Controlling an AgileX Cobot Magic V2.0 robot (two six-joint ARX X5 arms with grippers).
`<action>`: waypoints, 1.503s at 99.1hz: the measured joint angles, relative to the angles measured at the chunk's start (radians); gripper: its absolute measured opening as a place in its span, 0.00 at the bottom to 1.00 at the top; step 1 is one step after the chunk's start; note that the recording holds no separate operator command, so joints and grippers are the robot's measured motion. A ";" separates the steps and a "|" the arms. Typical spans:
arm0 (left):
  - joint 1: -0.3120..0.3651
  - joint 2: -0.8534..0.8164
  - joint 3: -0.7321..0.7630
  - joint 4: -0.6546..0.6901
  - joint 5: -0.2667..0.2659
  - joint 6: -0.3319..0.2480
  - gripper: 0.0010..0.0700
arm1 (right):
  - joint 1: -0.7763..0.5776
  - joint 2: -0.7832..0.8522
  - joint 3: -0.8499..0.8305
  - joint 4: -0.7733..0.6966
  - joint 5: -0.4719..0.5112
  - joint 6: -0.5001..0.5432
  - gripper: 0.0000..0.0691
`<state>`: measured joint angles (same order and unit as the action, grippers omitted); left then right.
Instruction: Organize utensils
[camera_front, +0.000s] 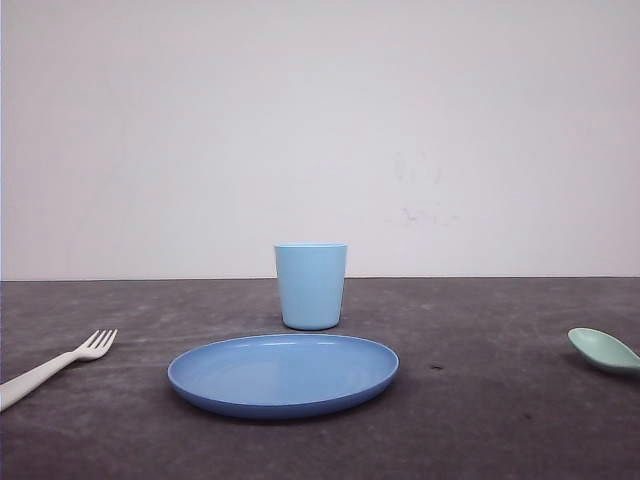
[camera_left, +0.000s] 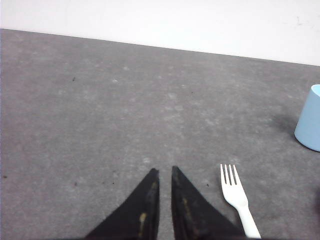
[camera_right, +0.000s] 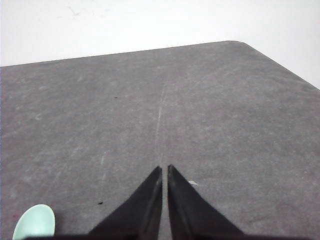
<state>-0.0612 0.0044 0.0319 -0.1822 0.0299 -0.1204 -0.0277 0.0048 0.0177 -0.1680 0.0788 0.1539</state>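
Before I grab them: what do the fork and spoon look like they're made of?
Fork: likely plastic, opaque white, thick blunt tines, matte with no metallic glint. Spoon: likely plastic too, solid mint green with a soft sheen on the bowl. Both look light and rigid, though that's a guess.

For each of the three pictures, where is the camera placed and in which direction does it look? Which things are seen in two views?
Front view: low, facing forward over the table toward the wall; plate, cup, fork, spoon.
Left wrist view: on the left arm, looking down along the left claw, its tips almost together; it shares the fork and cup with the front view.
Right wrist view: on the right arm, over the right claw, tips almost together; it shares the spoon with the front view.
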 joint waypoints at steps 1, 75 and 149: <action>0.000 0.000 0.000 0.000 0.000 0.000 0.01 | 0.000 0.000 0.000 0.000 0.000 0.000 0.03; 0.000 0.000 0.000 0.000 0.000 0.000 0.01 | 0.000 0.000 0.000 -0.008 -0.127 0.012 0.03; 0.000 0.051 0.232 0.064 0.000 -0.140 0.01 | 0.001 0.033 0.258 -0.005 -0.286 0.205 0.01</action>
<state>-0.0612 0.0559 0.2638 -0.1184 0.0303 -0.2604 -0.0269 0.0380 0.2756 -0.1730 -0.2070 0.3588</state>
